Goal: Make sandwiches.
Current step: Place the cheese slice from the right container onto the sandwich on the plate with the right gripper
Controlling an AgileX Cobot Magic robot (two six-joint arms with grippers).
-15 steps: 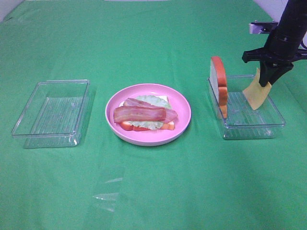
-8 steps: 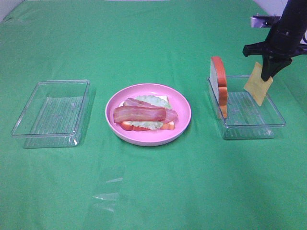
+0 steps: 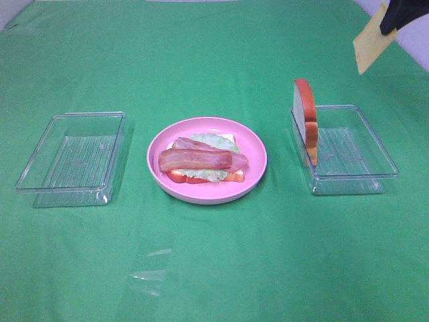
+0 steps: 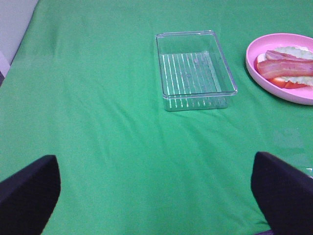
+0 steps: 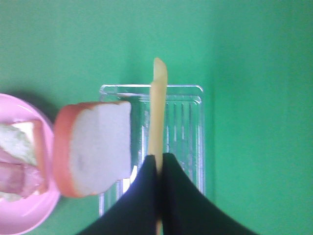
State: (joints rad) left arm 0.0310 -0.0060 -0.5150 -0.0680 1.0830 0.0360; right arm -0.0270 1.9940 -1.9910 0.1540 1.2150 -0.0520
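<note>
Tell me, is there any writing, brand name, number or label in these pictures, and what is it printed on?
None: no view shows any word, number, logo or sign.
The pink plate, the left clear tray, the right clear tray, the bread slice, the cheese slice and the green cloth all look plain and unmarked.

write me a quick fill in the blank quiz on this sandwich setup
The right gripper is shut on a yellow square of toy ____.
The bacon strips lie on the lettuce leaf on the ____ plate.
A bread slice stands on edge in the clear tray on the ____ of the exterior high view.
The left gripper is ____.
Missing words: cheese, pink, right, open.
</note>
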